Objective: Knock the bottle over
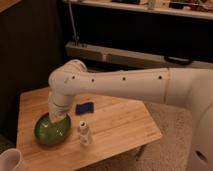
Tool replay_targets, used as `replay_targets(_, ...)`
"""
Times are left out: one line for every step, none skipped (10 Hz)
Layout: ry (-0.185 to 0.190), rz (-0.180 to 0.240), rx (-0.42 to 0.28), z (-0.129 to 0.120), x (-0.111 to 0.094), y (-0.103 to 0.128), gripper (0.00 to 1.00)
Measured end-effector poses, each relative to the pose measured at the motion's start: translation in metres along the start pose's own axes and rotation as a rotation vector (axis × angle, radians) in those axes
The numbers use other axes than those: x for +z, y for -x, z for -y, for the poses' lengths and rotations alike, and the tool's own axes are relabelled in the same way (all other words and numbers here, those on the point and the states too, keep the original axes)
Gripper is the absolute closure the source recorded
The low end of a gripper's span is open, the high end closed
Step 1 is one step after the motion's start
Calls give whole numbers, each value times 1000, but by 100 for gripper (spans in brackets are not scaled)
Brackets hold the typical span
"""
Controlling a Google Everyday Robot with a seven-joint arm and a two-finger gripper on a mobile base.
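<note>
The bottle is small, pale and translucent with a white cap. It stands upright on the wooden table, just right of the green bowl. My white arm reaches in from the right and bends down at the wrist. The gripper hangs over the bowl's back rim, a short way left of the bottle and slightly above it, not touching it.
A flat blue sponge lies behind the bottle. A white cup stands at the table's front left corner. The table's right edge drops off to a speckled floor. A dark shelf unit stands behind the table.
</note>
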Motion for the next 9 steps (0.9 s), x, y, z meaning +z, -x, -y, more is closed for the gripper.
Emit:
replay_targets(-1,-1,5,-3,-1,-2,84)
replay_targets(0,0,4,-2,0,-1,84)
replay_targets(7,-1,6,-3,1,-1,84)
replay_targets(25,-6,31,-6,6,-3,84)
replay_targets(31,-19,64,-14,13,-10,84)
replay_targets(32,-28,83,-21,19,-17,84)
replay_targets(29,-38,104,-30,22,-22,84)
replay_targets(18,-45,132,-44,19,-29,84)
replay_targets(10,-45,148,-54,13,-31,84)
